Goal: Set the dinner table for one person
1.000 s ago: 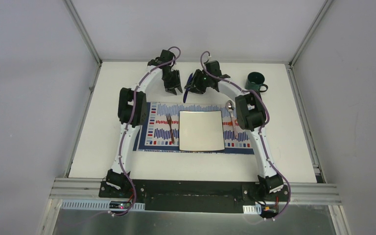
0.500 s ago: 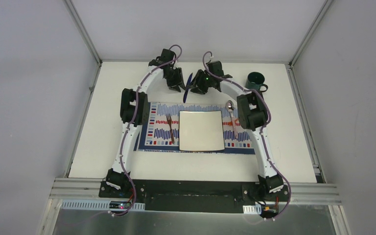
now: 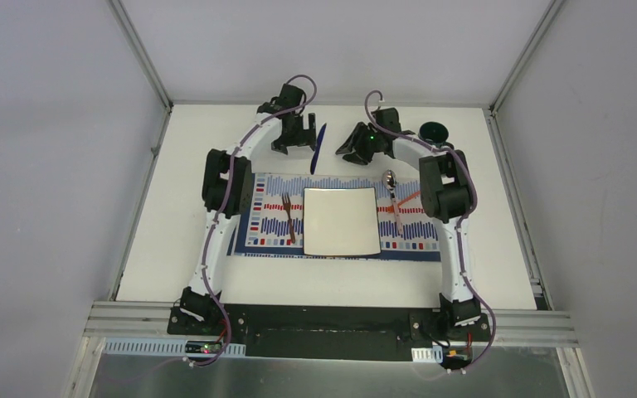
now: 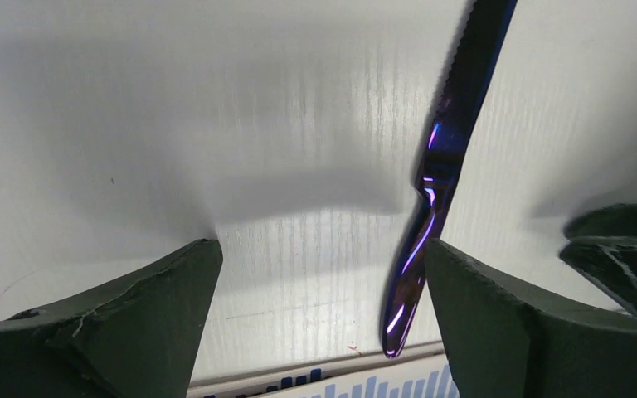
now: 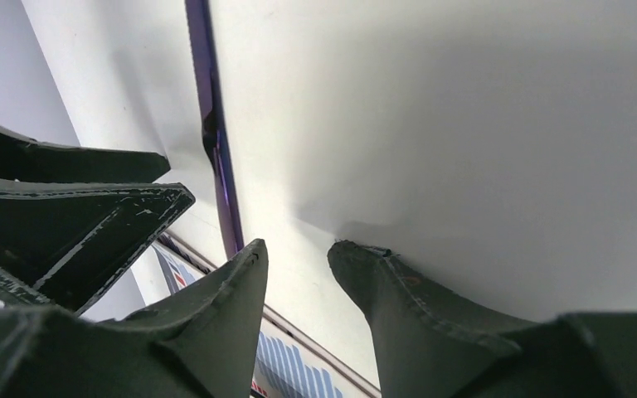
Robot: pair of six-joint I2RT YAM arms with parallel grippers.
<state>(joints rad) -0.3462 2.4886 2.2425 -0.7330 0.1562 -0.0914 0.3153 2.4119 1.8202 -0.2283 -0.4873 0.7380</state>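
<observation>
On the white dinner table (image 3: 182, 240) lies a striped placemat (image 3: 261, 232) with a square white plate (image 3: 342, 220), a fork (image 3: 288, 217) to its left and a spoon (image 3: 392, 195) to its right. A dark blue-purple knife (image 3: 318, 148) lies on the bare table just beyond the mat. My left gripper (image 3: 299, 141) stands wide open beside it. In the left wrist view the knife (image 4: 444, 166) sits close to the right finger, and the left gripper (image 4: 319, 249) holds nothing. My right gripper (image 3: 350, 149) is to the knife's right, its jaws apart. The right gripper (image 5: 296, 245) is empty, with the knife (image 5: 216, 141) to its left.
A dark green mug (image 3: 434, 133) stands at the back right, partly hidden behind the right arm. The left gripper's fingers (image 5: 66, 215) show at the left of the right wrist view. Aluminium frame posts and grey walls enclose the table.
My left gripper has opened wide beside the knife. My right arm has drawn back to the right, away from the knife, now covering part of the mug.
</observation>
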